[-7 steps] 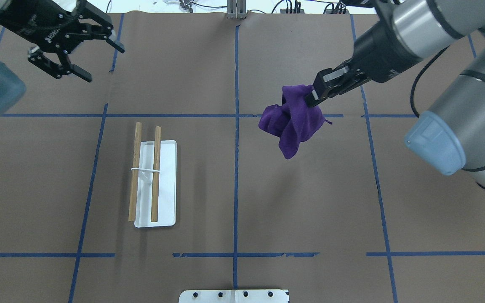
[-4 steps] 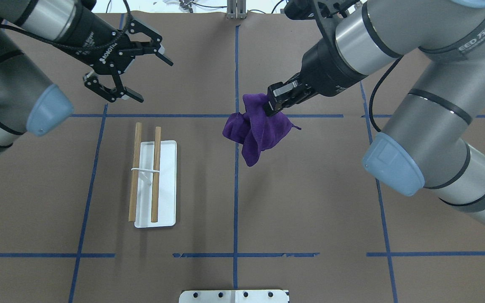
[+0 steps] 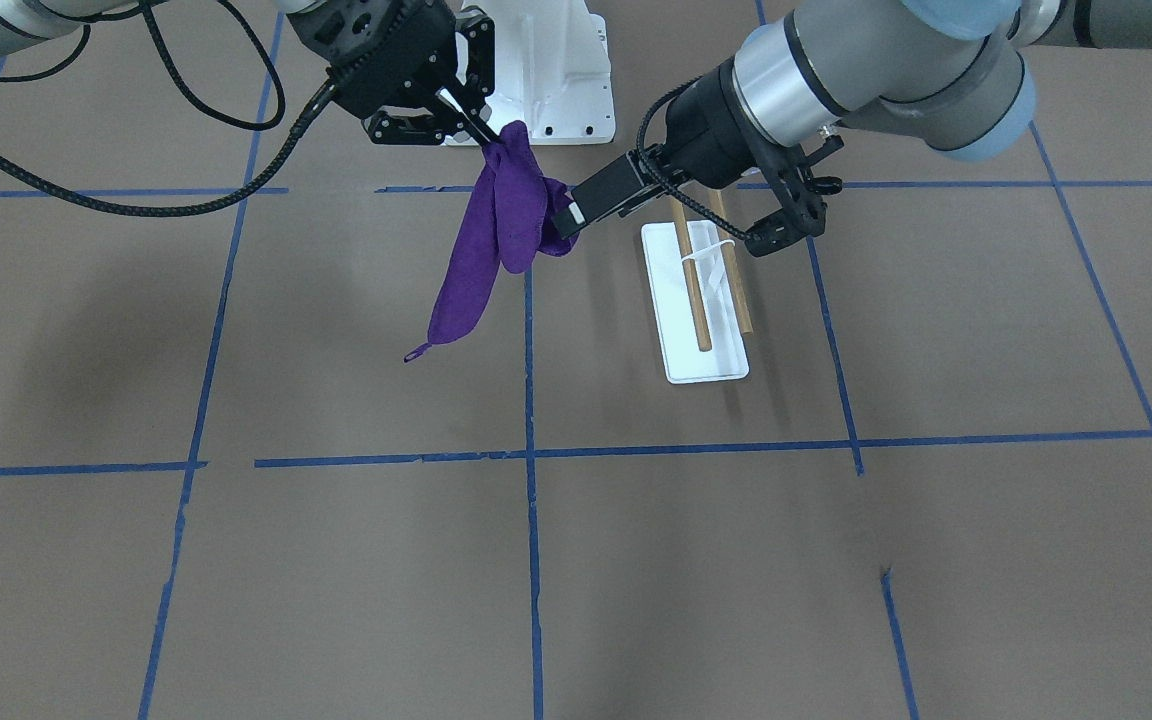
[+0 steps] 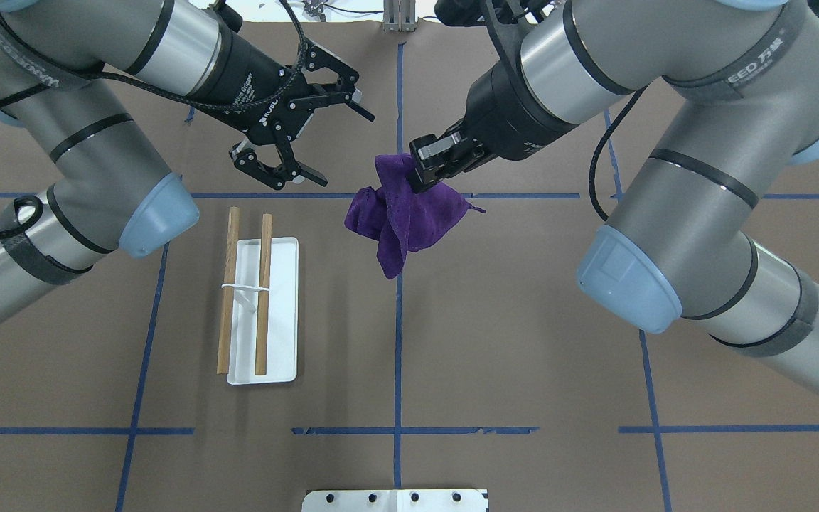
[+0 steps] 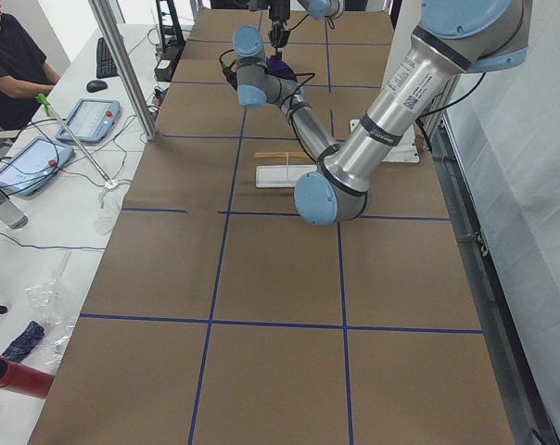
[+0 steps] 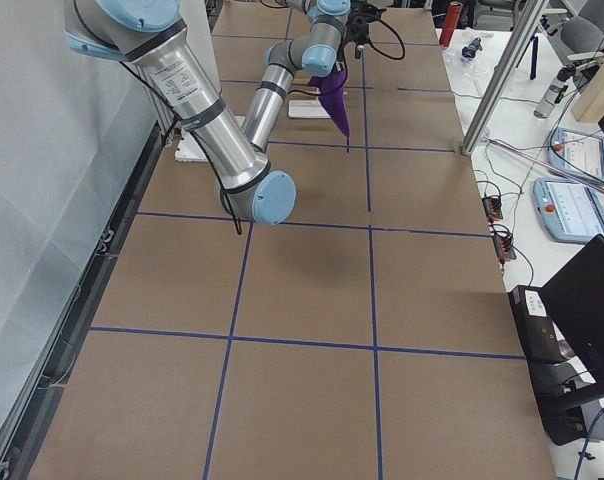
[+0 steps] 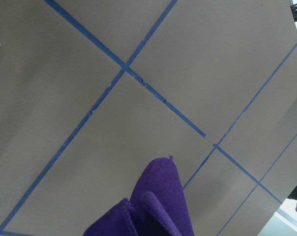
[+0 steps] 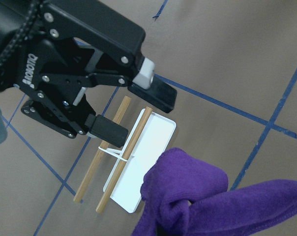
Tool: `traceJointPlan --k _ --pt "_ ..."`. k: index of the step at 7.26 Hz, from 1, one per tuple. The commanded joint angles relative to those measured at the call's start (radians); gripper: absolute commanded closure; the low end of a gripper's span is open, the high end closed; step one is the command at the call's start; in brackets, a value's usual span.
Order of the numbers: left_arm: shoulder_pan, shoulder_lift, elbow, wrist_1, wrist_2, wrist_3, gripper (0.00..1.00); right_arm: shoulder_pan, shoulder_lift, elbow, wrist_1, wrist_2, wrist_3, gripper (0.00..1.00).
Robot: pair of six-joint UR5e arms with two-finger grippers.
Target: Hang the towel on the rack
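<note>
The purple towel (image 4: 402, 217) hangs bunched in the air over the table's middle, held at its top by my right gripper (image 4: 424, 173), which is shut on it. In the front-facing view the towel (image 3: 496, 230) droops long below my right gripper (image 3: 481, 135). My left gripper (image 4: 338, 146) is open and empty, just left of the towel, with one fingertip (image 3: 573, 217) close to the cloth. The rack (image 4: 260, 299) stands on the table left of centre, its two wooden dowels bare. The right wrist view shows the open left gripper (image 8: 136, 115) above the rack (image 8: 143, 162).
The table is covered in brown paper with a grid of blue tape lines (image 4: 398, 341). The white bolted robot pedestal (image 4: 395, 500) sits at the near edge. An operator (image 5: 11, 65) sits at a side desk beyond the table's far edge.
My right gripper has carried the towel leftward toward the table's centre. My left arm has swung right, bringing its open gripper close beside the towel. The rack has not moved.
</note>
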Motion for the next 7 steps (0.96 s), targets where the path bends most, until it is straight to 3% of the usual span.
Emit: traceJointPlan --k 1,4,5,7 --pt "0.02 -0.006 0.026 -0.09 0.003 -0.049 0.1 -0.004 0.009 -0.002 0.0 -0.002 0.001 1.0" --pt "0.041 -0.02 0.029 -0.104 0.052 -0.051 0.24 -0.009 0.018 -0.004 0.003 -0.002 -0.001 1.0" --pt "0.043 -0.025 0.035 -0.107 0.059 -0.057 0.38 -0.012 0.02 -0.007 0.003 -0.002 -0.001 1.0" --pt "0.043 -0.029 0.037 -0.11 0.059 -0.062 0.83 -0.016 0.023 -0.007 0.003 -0.002 -0.001 1.0"
